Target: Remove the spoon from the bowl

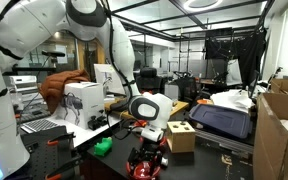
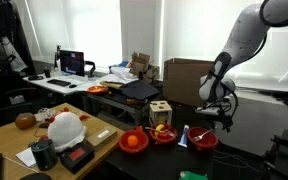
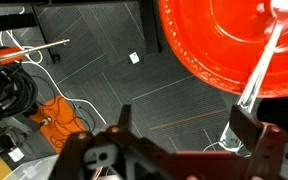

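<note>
Jaws stand apart over the red bowl [image 3: 214, 45], which sits at the end edge of the counter [image 2: 154, 158], open floor [image 3: 84, 80] beyond. A clear spoon [image 3: 264, 60] leans in it, its handle past the rim.

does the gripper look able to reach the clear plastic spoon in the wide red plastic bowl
Probably yes. In the wrist view the gripper hangs open by the wide red plastic bowl edge, and the clear plastic spoon handle pokes out past the rim near one finger, which covers part of it.

Bright windows [image 2: 114, 30] behind cluttered desks [image 2: 9, 140]; floor [image 3: 94, 70] seemingly dark carpet.
</note>
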Available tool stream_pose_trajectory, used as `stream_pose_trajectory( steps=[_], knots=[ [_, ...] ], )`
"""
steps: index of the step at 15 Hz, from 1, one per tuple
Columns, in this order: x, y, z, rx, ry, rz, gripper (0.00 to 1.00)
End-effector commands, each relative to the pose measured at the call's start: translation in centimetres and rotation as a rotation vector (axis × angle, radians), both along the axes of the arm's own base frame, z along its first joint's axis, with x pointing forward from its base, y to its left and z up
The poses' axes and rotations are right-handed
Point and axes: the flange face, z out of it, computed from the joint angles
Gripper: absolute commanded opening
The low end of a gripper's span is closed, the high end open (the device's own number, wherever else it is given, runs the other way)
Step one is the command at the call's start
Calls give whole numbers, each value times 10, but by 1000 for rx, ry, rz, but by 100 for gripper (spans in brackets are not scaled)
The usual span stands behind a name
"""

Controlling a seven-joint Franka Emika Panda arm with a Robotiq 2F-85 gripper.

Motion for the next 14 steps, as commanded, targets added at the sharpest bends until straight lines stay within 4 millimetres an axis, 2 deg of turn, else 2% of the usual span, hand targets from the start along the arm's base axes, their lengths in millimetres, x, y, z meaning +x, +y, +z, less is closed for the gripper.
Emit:
stream_pose_trajectory(
  steps=[1,7,9,14],
  knots=[
    [3,6,-3,6,20,-59,100],
    [5,13,-16,-4,25,-93,100],
    [3,12,-13,1,26,-88,100],
    [-1,6,10,-3,-2,-80,100]
  ],
)
